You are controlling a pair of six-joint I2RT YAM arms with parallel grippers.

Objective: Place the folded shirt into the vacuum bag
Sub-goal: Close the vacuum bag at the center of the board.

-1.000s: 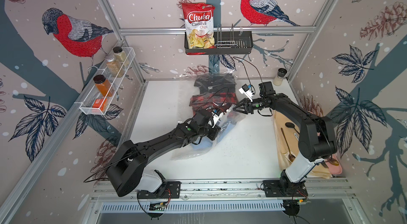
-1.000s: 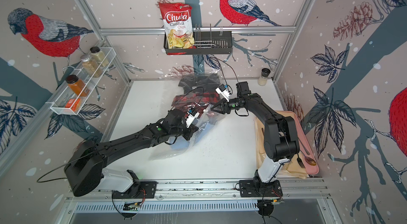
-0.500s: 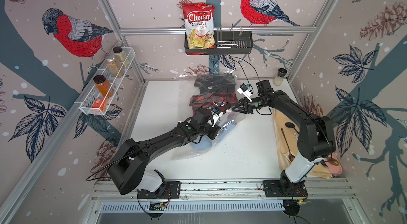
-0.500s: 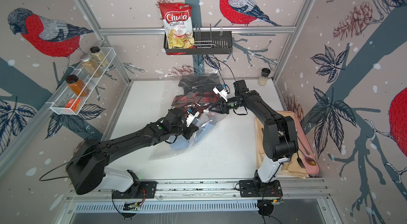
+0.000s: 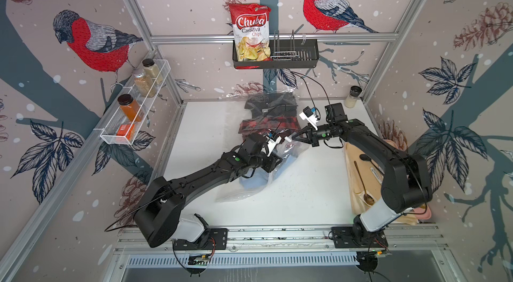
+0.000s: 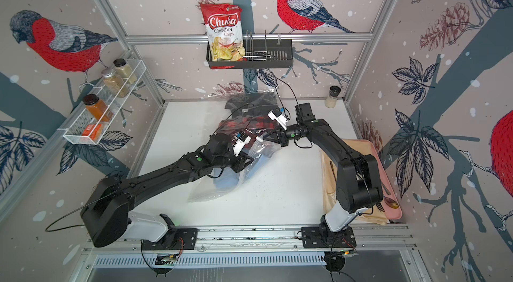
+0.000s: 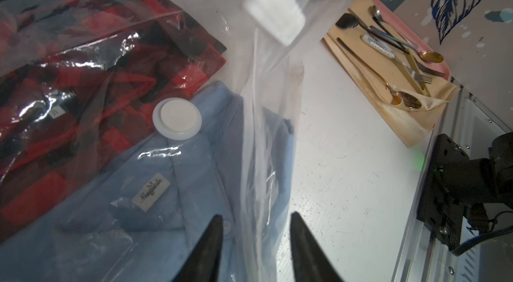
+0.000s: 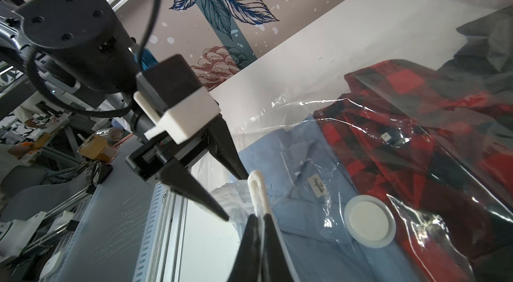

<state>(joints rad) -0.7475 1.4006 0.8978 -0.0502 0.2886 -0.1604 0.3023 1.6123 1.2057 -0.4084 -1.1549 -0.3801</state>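
My left gripper (image 7: 256, 216) stands open, jaws astride loose vacuum bag (image 7: 266, 133) film. My right gripper (image 8: 259, 215) is clamped on its white clip (image 8: 256, 183). Blue folded shirt (image 7: 166, 183) lies inside, beside plaid shirt (image 7: 69, 72).

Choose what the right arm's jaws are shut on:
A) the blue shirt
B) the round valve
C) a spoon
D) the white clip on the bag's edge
D: the right wrist view shows the white clip on the vacuum bag pinched in the shut jaws of the right gripper, the valve untouched.
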